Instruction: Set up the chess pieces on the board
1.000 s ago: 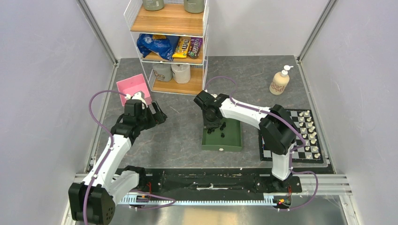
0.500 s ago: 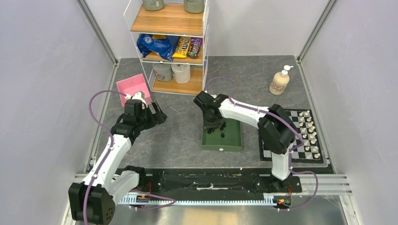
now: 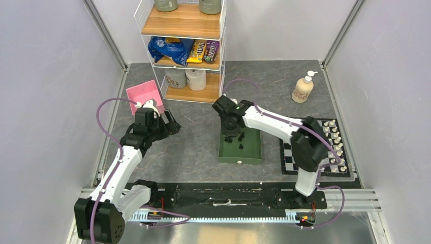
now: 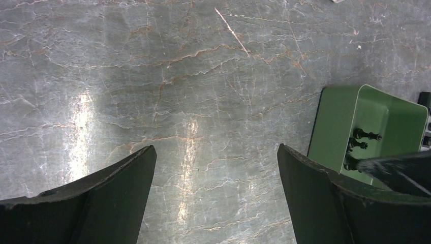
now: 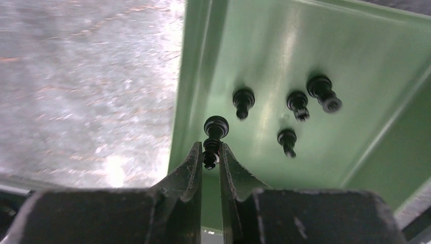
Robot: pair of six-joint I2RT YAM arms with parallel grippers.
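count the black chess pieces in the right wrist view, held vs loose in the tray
black piece held in right gripper: 1
loose black pieces in green tray: 4
total: 5

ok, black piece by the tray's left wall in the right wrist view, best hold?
Likely the slim neck below the head, approached from the head end. The black piece flares to a wide round base, so the narrow end suits a pinch; the right gripper pinches it there, beside the green tray wall.
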